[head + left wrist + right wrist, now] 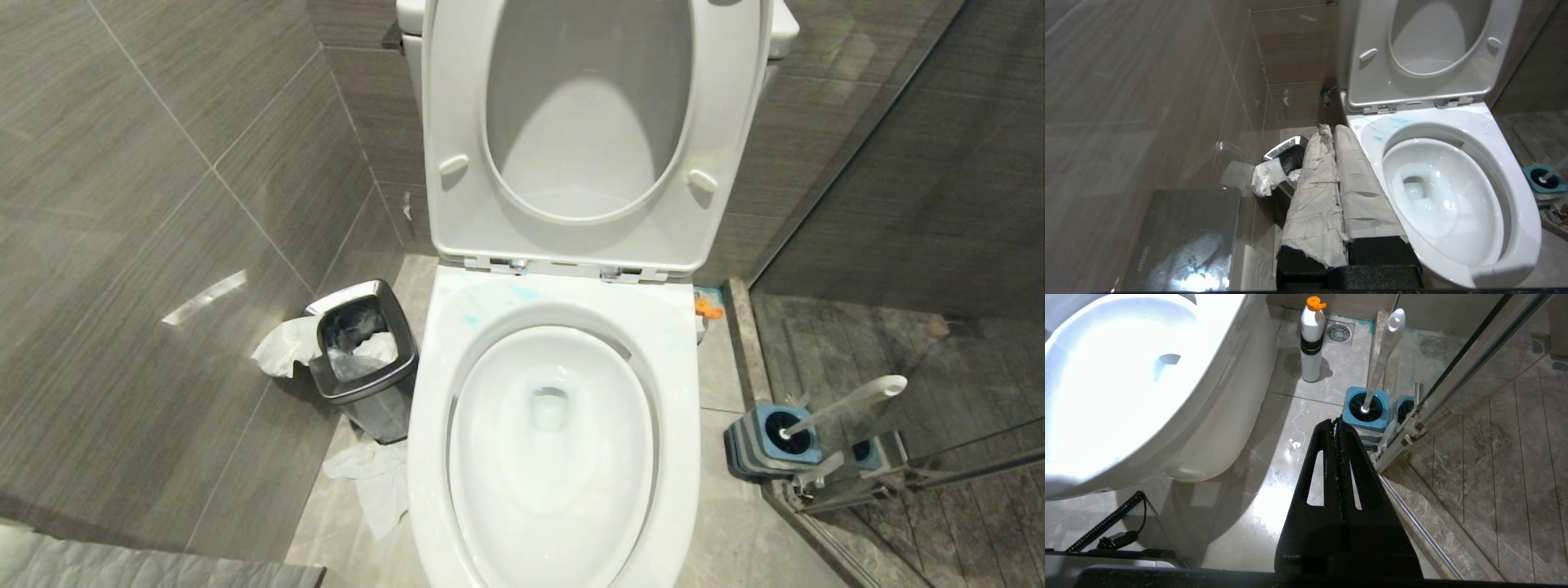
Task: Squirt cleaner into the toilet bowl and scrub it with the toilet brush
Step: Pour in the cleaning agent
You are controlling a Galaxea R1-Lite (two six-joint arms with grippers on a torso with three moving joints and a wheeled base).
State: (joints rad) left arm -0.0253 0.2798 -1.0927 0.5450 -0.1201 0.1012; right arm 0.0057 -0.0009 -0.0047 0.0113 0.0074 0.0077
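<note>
Honestly, risks here are mostly about the pickup. Both claws are clenched and grasp nothing: left claw (1331, 134) has its paper-wrapped fingers pressed together, hanging w/ the toilet bowl (1515, 228) just to one side of it and the steel waste bin (1286, 149) to the other; right claw (1336, 424) is pinched tight above the floor, tips aimed at the toilet brush (1384, 355), which stands in its blue holder (1365, 420) just ahead, hard against the glass door frame (1425, 412). Cleaner (1388, 122) shows as turquoise streaks on the rear rim, little in the water. If the claw goes in w/o spreading first, it'd prob. knock the slanted handle over or shove the holder. Grabbing near the frame could jam a finger on metal. Lifting fast may drag the holder up too. The cleaner bottle (1311, 343) beyond could get tipped.
</note>
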